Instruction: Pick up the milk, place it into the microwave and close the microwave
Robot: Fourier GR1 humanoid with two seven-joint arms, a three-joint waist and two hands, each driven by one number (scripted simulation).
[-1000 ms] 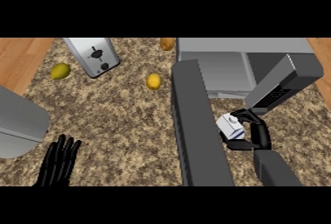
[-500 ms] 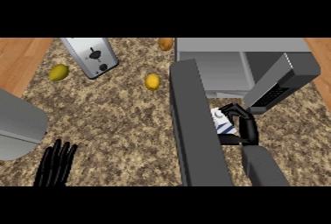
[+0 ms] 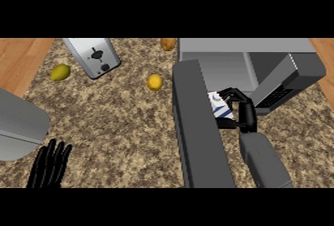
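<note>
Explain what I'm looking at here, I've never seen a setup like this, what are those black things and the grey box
This is one view from a humanoid robot's head, looking steeply down at a speckled counter. The black shapes are its hands on grey forearms. The right robot hand is curled round a white and blue milk carton, holding it at the mouth of the microwave, the grey box. The long dark slab is the microwave's open door. The left robot hand rests open near the lower left, fingers up. Also on the counter: a toaster and three small yellow or orange fruits. A grey object sits at the left edge; I cannot tell what it is.
</note>
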